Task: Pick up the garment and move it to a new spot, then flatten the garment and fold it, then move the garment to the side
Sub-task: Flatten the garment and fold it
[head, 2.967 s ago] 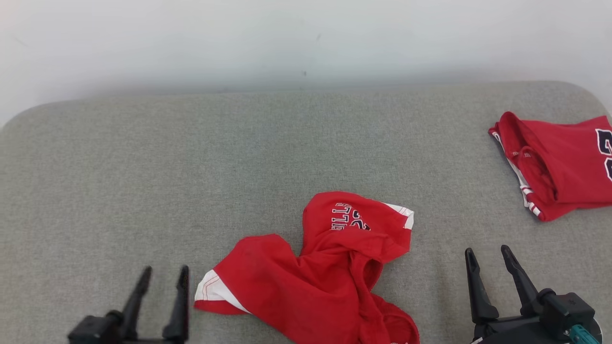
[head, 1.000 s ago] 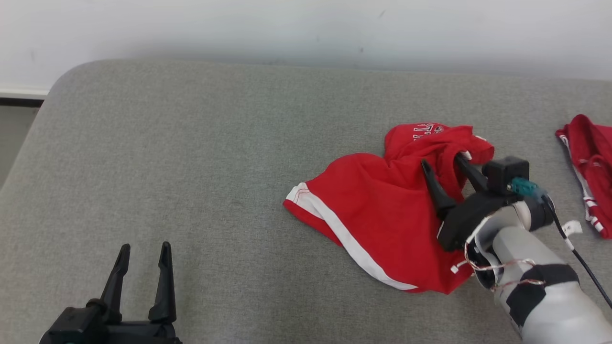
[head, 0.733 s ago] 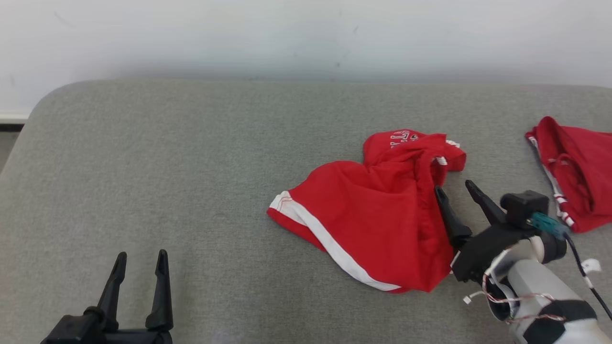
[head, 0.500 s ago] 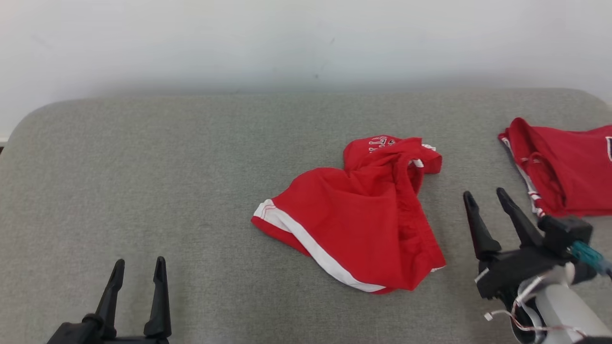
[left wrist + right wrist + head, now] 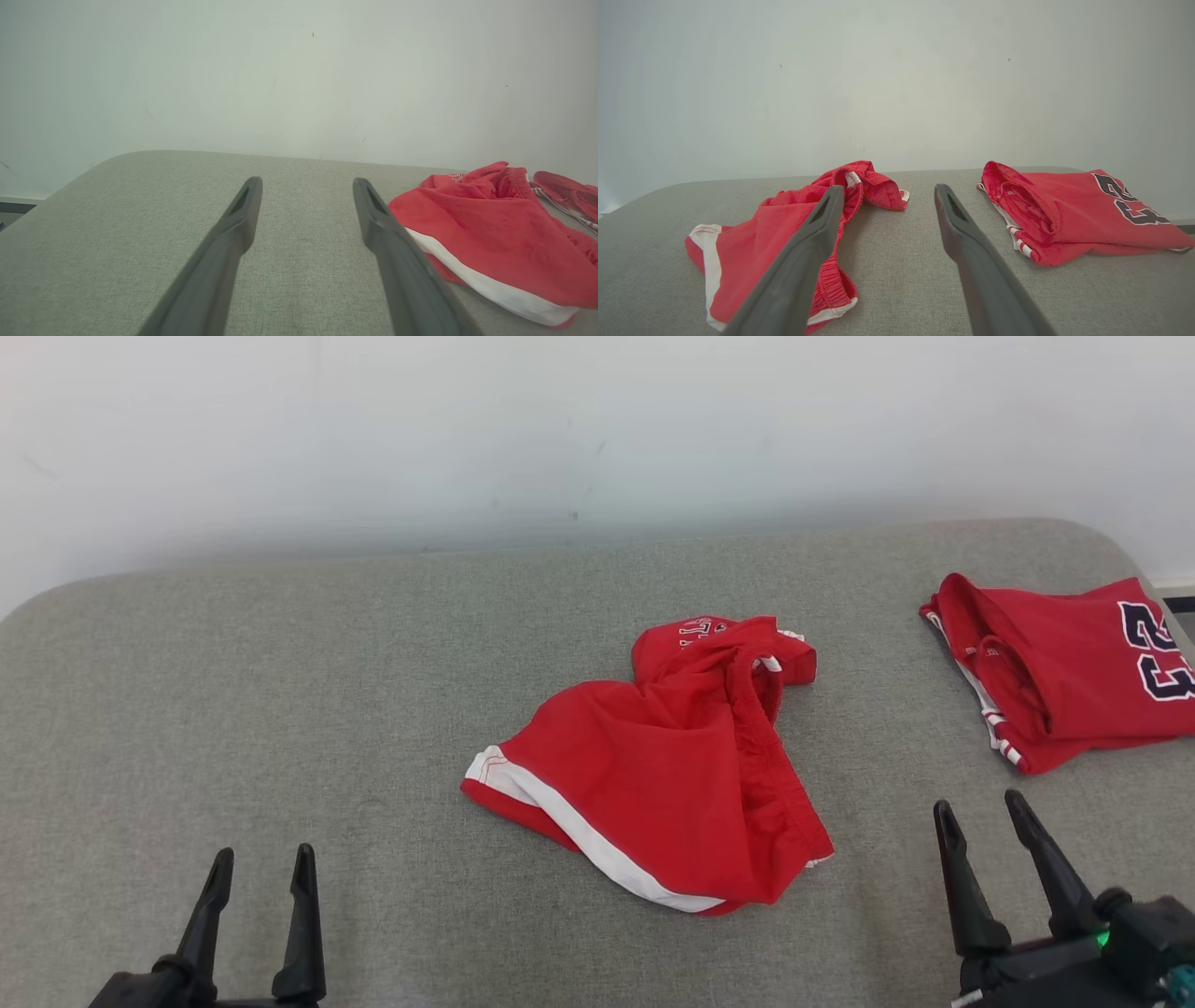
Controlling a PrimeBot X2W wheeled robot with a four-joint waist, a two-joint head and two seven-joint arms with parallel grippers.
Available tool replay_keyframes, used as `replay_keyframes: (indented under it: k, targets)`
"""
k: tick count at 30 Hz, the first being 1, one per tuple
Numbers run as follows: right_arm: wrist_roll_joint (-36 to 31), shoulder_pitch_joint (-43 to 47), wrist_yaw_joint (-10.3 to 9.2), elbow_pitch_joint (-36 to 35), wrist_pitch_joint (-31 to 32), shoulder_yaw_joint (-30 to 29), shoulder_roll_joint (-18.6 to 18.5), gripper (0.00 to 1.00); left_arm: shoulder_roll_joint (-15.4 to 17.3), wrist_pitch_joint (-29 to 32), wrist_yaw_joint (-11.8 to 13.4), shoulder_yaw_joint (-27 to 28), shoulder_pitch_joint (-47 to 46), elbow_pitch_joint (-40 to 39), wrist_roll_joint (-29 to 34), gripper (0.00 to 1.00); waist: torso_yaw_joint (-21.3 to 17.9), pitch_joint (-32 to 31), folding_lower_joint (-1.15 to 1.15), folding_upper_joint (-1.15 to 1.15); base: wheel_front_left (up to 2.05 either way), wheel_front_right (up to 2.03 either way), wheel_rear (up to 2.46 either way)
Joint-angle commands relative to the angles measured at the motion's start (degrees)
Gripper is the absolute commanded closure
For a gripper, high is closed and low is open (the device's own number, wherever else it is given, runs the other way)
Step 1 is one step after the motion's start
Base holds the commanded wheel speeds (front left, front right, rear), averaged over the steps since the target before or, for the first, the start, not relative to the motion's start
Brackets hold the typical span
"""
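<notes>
A plain pale wall (image 5: 597,429) closes off the room beyond both hands, marked by a few faint scuffs. Below it runs the grey fabric-covered surface (image 5: 280,663), with rounded far corners, wide and bare ahead of the left hand.

The task's garment, a pair of red shorts (image 5: 653,775), lies crumpled on the surface, ahead of the right hand and to its left, and ahead of the left hand well off to its right. One leg is spread with its white hem stripe (image 5: 579,831) towards the left hand. The elastic waistband (image 5: 761,728) is bunched and turned over on the right hand's side. A folded red jersey (image 5: 1074,663) with a dark number sits ahead of the right hand, slightly to its right, apart from the shorts.

The left hand (image 5: 263,852) and the right hand (image 5: 978,801) both hover low with fingers spread wide. Neither grips or touches anything.

With the shorts lying free and unflattened, the work seems to stand between placing and flattening. Whether this is already the new spot cannot be told. The next move probably calls for each hand to reach in and pinch an edge, waistband and hem, then draw the cloth taut and flat.
</notes>
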Motion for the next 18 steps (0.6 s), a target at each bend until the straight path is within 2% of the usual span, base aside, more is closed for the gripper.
replay_keyframes:
  k: [1, 11, 14, 18]
  targets:
    - [-0.86, 1.9, -0.17, -1.11, -0.01, -0.31, 0.33, 0.0, 0.29, -0.08, 0.08, -0.09, 0.93, -0.31, 0.49, 0.0, 0.06, -0.18, 0.01, 0.0, 0.0, 0.0, 0.0]
    - [-3.23, 5.16, -0.16, -3.37, -0.02, 0.48, 1.89, 0.0, 1.22, -0.08, 0.08, -0.03, 1.48, -0.09, 0.66, 0.0, 0.21, -0.24, 0.01, 0.0, 0.0, 0.0, 0.0]
    - [-3.38, 4.76, -0.17, -2.95, -0.03, 0.88, 1.64, 0.0, 1.46, -0.08, 0.08, -0.2, 0.95, 0.37, 0.59, 0.0, 0.19, -0.07, 0.01, 0.0, 0.0, 0.0, 0.0]
    - [-3.3, 3.49, -0.17, -1.56, -0.03, 2.23, -0.07, 0.0, 3.37, -0.08, 0.08, -2.65, -1.61, 0.92, 1.3, 0.0, 0.08, 0.88, 0.01, 0.0, 0.0, 0.0, 0.0]
